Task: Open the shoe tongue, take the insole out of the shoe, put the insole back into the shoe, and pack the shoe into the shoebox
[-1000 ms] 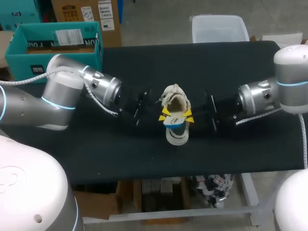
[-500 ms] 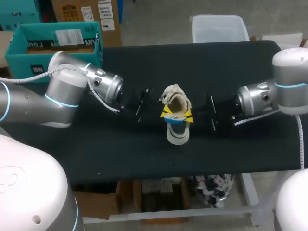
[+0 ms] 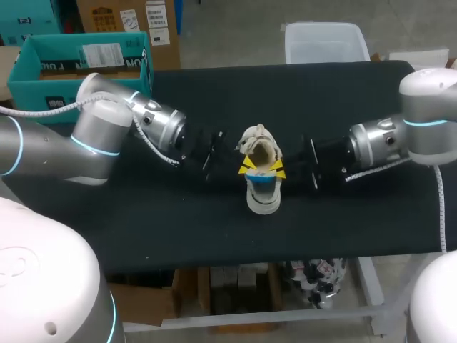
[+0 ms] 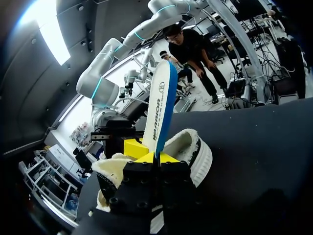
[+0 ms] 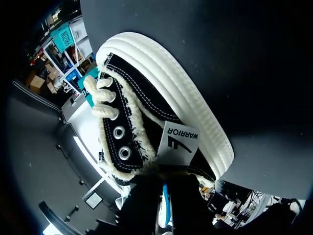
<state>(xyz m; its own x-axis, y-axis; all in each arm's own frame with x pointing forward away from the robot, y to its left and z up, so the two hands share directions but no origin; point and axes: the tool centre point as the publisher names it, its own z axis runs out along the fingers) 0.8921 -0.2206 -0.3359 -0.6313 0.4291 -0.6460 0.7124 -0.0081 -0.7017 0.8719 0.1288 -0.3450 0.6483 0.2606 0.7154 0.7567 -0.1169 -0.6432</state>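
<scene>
- Over the last second the left arm point(image 3: 93, 136) has swung its wrist a little toward 12 o'clock. The right arm point(image 3: 389, 143) has edged in toward the middle, and the shoe point(image 3: 259, 148) has stayed put.
- The shoe stands at the centre of the table point(image 3: 357, 221), with its white rubber end toward 6 o'clock and its fleecy mouth toward 12.
- The insole point(image 4: 160, 105), white with a blue edge, stands upright out of the mouth, its lower end down inside the shoe.
- The left gripper point(image 4: 157, 157) comes in from 9 o'clock and is clamped on the insole's lower part, one yellow tip on each face.
- The right gripper point(image 3: 277, 172) sits at the shoe's 3 o'clock side, just across from the left one. I cannot tell whether it holds the shoe or only rests against it.
- The shoebox point(image 3: 78, 68) is well apart at 10 o'clock, past the left arm.
- Risks, as I judge them:
  - The pinch sits low on a thin, bendy insole, so it could slip, or fold and snag on the fleece lining.
  - If the right gripper has no firm hold, any pull or push on the insole could drag or tip the shoe.
  - The two grippers are so close that a small sideways error could knock them together.
</scene>
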